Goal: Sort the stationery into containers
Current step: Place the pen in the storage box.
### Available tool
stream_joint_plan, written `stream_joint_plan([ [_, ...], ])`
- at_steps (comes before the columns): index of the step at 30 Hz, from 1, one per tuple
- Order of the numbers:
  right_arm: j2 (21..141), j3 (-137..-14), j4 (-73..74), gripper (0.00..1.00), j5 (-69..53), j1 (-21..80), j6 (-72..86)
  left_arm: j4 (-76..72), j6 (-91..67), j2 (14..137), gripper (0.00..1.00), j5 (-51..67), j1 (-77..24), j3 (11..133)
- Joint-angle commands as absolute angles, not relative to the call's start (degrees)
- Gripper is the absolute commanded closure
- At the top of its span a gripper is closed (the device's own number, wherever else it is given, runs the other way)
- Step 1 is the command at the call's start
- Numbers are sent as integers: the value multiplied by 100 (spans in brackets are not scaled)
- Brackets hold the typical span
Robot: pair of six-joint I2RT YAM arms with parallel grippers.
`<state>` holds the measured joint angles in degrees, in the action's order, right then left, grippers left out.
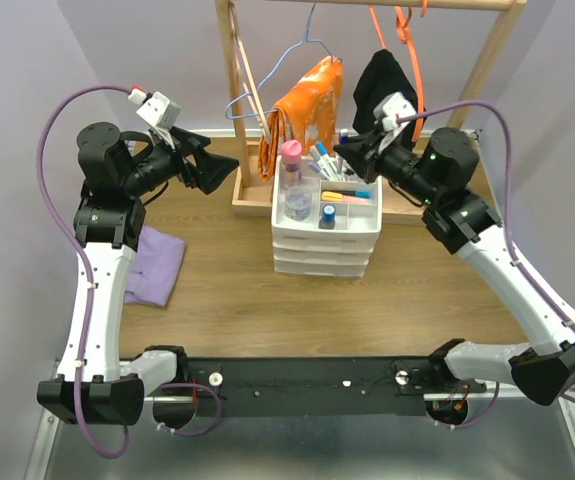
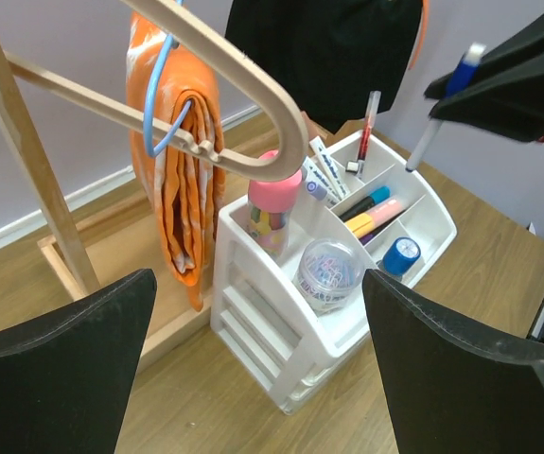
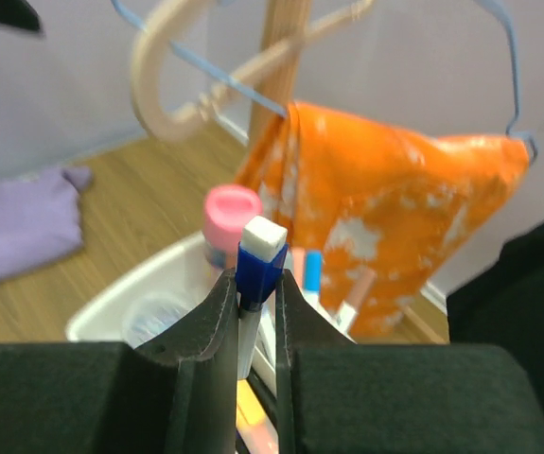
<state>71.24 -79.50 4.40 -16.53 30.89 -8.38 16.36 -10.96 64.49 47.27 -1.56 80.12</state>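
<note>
The white divided tray (image 1: 278, 222) tops a small drawer unit at the table's middle back. In it stand a pink-capped bottle (image 2: 274, 194), a clear jar of paper clips (image 2: 329, 272) and a blue-capped bottle (image 2: 402, 256). Several pens (image 2: 324, 175) and coloured markers (image 2: 376, 210) lie in its compartments. My right gripper (image 3: 254, 284) is shut on a white marker with a blue cap (image 3: 259, 257), held above the tray's back right. My left gripper (image 1: 217, 172) hangs left of the tray, open and holding nothing.
A wooden clothes rack stands behind the tray, its base (image 1: 252, 195) touching the drawer unit. An orange cloth (image 1: 307, 110) and a black garment (image 1: 382, 85) hang from it. A wooden hanger (image 2: 243, 85) juts over the tray. A purple cloth (image 1: 155, 265) lies at the left.
</note>
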Motion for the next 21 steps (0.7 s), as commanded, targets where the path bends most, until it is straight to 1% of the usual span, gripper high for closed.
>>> stream_joint_plan([
  [1,6970,-7262,378,99,-1099,3015,-1739,1898,-879,6372,1,4544,-123,7919],
  [6,6899,-6900,89,99,-1020,2944,-2048,1995,-835,6320,1,4518,-123,7849],
  [21,7347,-6847,79,99,-1063,2364,-2030,2022,-888,6231,1,4465,-123,7638],
])
